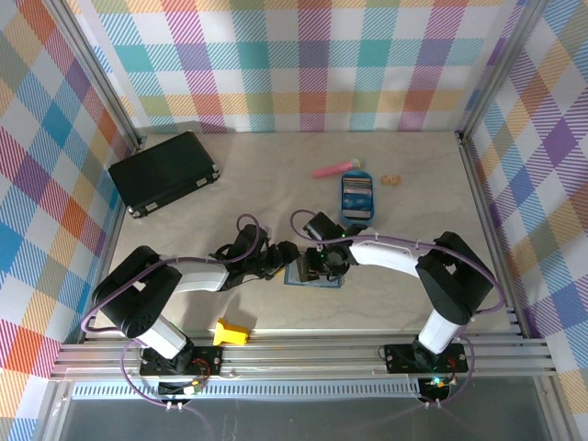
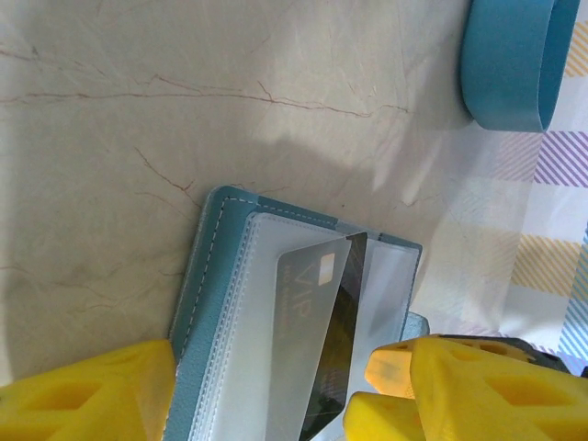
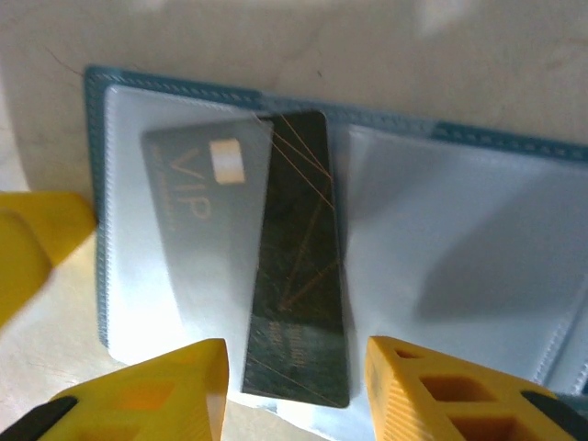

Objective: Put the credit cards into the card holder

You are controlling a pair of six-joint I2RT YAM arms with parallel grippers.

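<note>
The teal card holder (image 1: 310, 275) lies open on the table between both arms. Its clear sleeves (image 3: 441, 230) face up. A grey VIP credit card (image 3: 207, 216) sits in the left sleeve. A dark credit card (image 3: 299, 276) lies slanted along the fold, its lower end sticking out. My right gripper (image 3: 296, 390) is open, with a small gap between each finger and the dark card. My left gripper (image 2: 276, 400) is open and straddles the card holder (image 2: 207, 285), one finger (image 2: 87, 395) at its outer edge. The grey card (image 2: 303, 322) and dark card (image 2: 338, 354) lie between its fingers.
A bright blue oval tray (image 1: 356, 197) holding more cards stands behind the holder, also in the left wrist view (image 2: 510, 60). A pink object (image 1: 335, 168) and a small tan piece (image 1: 392, 179) lie farther back. A black case (image 1: 163, 172) sits back left, a yellow block (image 1: 231, 332) near the front rail.
</note>
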